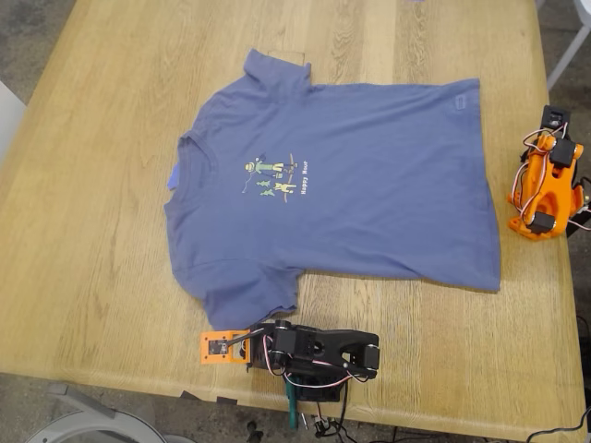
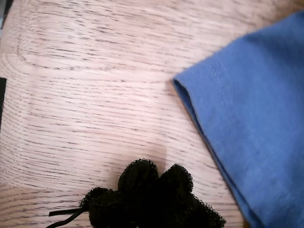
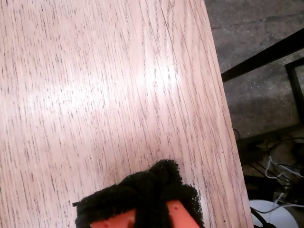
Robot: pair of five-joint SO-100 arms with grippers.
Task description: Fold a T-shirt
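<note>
t-shirt flat on the table, collar toward the exterior view's left

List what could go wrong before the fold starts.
The T-shirt lies flat, ungripped; my first gripper sits beside a corner and might pinch only one layer. My second gripper is near the table edge with no cloth in view: a one-sided pull could wrinkle it.

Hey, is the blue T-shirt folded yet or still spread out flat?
Spread flat. The T-shirt lies open on the table, both sleeves out and the chest print showing, no fold.
</note>
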